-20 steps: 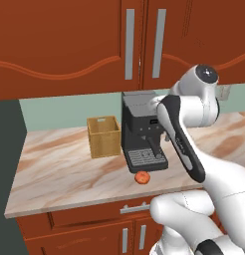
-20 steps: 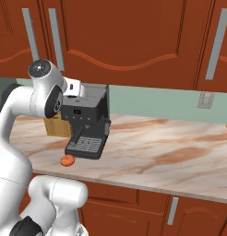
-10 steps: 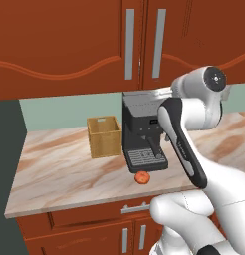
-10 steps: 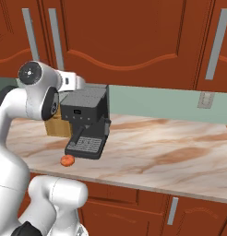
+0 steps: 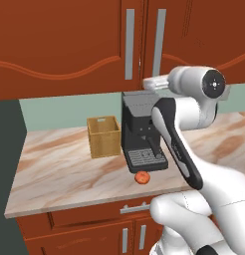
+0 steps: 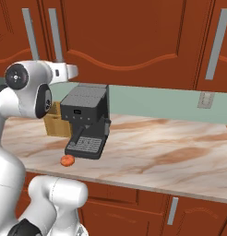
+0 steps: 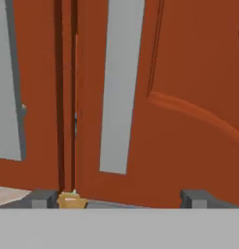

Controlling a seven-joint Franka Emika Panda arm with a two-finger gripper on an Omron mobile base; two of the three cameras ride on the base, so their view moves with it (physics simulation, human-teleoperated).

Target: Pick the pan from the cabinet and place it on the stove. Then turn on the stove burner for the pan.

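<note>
cabinet (image 5: 94, 45) hangs on the wall above the counter (image 5: 60, 169), both doors shut, silver bar handles (image 7: 122, 87) side by side at the door seam. gripper (image 7: 119, 198) spread wide, holding nothing, just in front of the right door's handle. coffee machine (image 5: 142, 132), basket (image 5: 103, 136) & a small orange thing (image 5: 142, 177) sit below.

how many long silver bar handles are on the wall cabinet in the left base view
2. The left door's handle and the right door's handle hang side by side on the cabinet, above the coffee machine. The arm may hide more further right.
</note>
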